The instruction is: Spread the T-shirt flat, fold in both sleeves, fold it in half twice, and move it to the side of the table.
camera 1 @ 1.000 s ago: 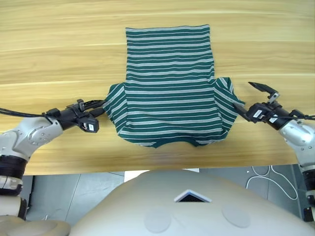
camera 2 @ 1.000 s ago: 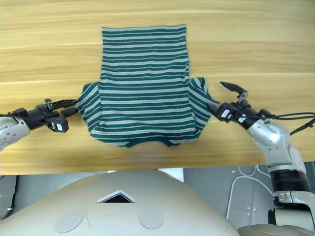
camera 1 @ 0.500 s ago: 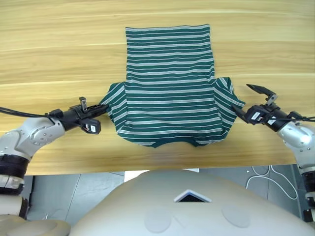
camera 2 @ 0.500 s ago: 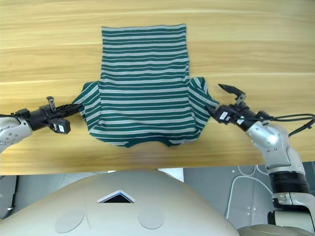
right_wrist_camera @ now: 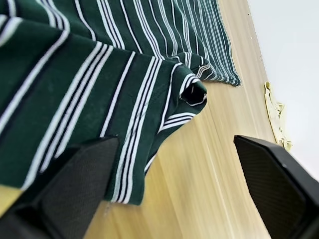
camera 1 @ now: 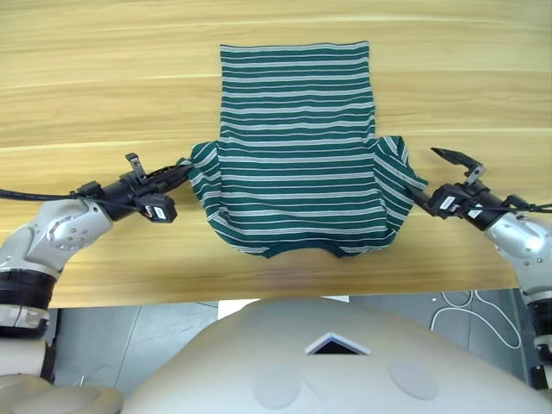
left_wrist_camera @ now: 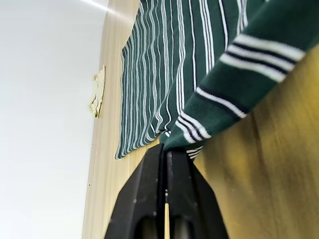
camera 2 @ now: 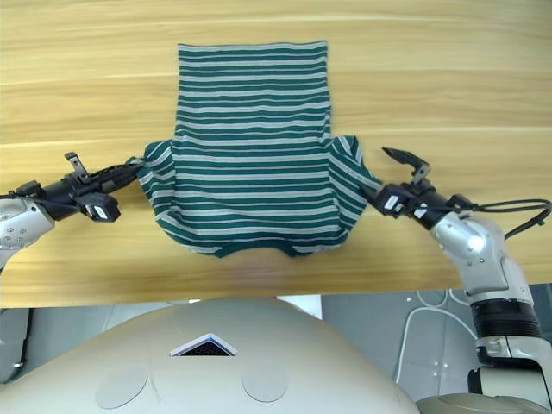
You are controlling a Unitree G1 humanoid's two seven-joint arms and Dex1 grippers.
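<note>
**A:** Left eye view, first entry?
**B:** T-shirt [camera 1: 297, 147], dark green with pale stripes, centre of frame, flat on wooden table [camera 1: 103, 78]. Hem toward the upper edge, collar toward the lower edge, close to the table's front rim. Both sleeves short and rumpled against the body.
**A:** Second entry?
**B:** Left gripper [camera 1: 178, 172], middle left of frame. Jaws clenched on the left sleeve's edge, cloth drawn out to a small point.
**A:** Third?
**B:** Right gripper [camera 1: 438, 179], middle right of frame. Jaws released and spread wide, the lower one overlapping the right sleeve's edge, the upper one raised clear of it. Contact with the cloth: cannot tell.
**A:** Right eye view?
**B:** Same stock. T-shirt [camera 2: 254, 138] centre of frame, left gripper [camera 2: 129, 170] pinching the sleeve at middle left, right gripper [camera 2: 390, 178] agape at middle right.
**A:** Left wrist view?
**B:** Black fingers [left_wrist_camera: 144, 199] pressed together, the striped sleeve hem caught between their tips. Remainder of T-shirt [left_wrist_camera: 159, 74] lying beyond on the table.
**A:** Right wrist view?
**B:** Two dark fingers [right_wrist_camera: 75, 184] well apart, one against the striped sleeve, the other over bare wood. Folded sleeve corner between and beyond them.
</note>
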